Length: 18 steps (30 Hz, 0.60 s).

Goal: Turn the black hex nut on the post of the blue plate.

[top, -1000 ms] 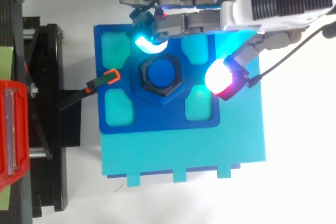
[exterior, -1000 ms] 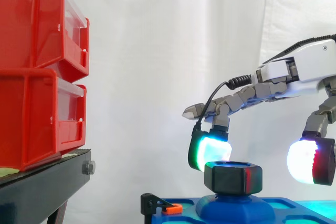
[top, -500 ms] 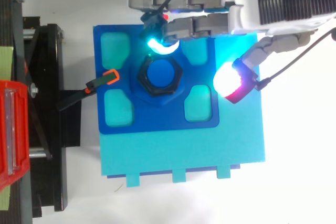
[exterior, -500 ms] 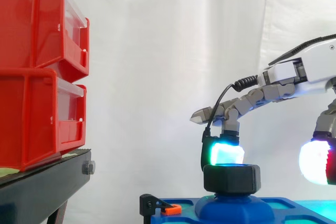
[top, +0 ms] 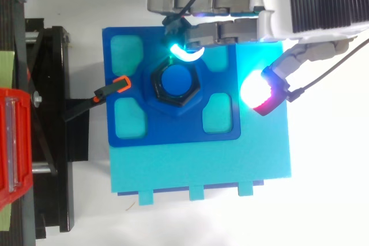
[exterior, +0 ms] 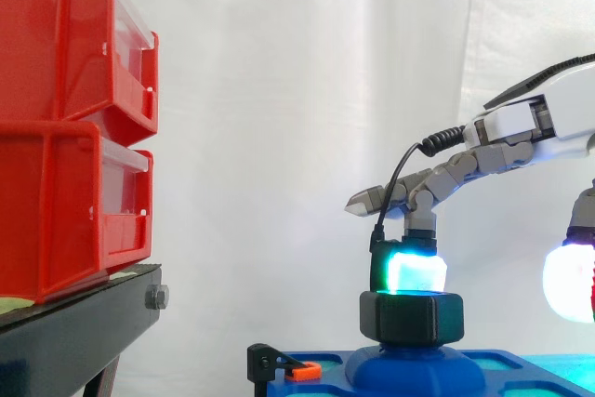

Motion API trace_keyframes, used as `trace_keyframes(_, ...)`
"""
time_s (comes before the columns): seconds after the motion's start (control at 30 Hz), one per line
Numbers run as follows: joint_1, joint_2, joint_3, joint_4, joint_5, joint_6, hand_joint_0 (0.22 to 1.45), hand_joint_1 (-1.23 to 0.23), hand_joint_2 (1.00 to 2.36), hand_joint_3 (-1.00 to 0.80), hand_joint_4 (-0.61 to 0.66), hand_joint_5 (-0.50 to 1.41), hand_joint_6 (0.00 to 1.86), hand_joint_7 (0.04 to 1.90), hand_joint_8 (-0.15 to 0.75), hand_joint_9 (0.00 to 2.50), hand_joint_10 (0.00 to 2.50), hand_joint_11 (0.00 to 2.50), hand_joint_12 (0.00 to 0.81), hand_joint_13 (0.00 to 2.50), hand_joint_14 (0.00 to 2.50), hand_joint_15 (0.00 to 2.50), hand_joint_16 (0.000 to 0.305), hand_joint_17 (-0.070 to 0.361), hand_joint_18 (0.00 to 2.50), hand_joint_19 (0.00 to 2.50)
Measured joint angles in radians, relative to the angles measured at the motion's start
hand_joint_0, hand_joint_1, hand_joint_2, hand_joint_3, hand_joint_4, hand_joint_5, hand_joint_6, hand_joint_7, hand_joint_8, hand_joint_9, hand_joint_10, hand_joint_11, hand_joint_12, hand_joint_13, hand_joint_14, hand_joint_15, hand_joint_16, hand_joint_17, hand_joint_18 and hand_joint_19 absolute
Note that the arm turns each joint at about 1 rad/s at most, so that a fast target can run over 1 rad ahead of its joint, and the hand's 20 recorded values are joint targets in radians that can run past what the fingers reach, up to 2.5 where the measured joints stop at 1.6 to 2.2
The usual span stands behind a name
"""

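The black nut is seated on the blue post at the middle of the blue plate, low on the post and close above the raised boss. The plate rests on a light blue base. Left of the nut, an orange-tipped clip is set at the plate's edge, and further left the red bins are stacked on a black stand.

The hand is held above and to the right of the nut, with its fingers spread and nothing clasped. One finger is bent downward so that its cyan pad sits against the nut's far side. The thumb's white and red pad is kept well apart to the right of the nut.

The step in hand is judged to be the turning of the nut, with the finger's pad swept to the right along its far side. For the next move, the finger would need to be swept further along the far side of the nut. The nut would then be turned further about the post's axis.
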Motion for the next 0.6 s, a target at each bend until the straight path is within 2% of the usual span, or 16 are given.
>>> trace_keyframes(0.37,0.006,0.005,0.0,-0.016,0.006,0.0,0.46,-0.59,1.0,-0.5,0.06,-0.29,0.5,0.87,0.092,0.0,0.0,0.0,0.274,0.09,0.0,0.05,0.037,0.084,0.16,0.19)
trace_keyframes(0.6,0.019,0.018,-0.001,-0.045,0.035,0.0,0.45,-0.59,1.0,-0.5,0.06,-0.29,0.5,0.87,0.094,0.0,0.0,0.0,0.275,0.09,0.0,0.05,0.037,0.084,0.16,0.19)
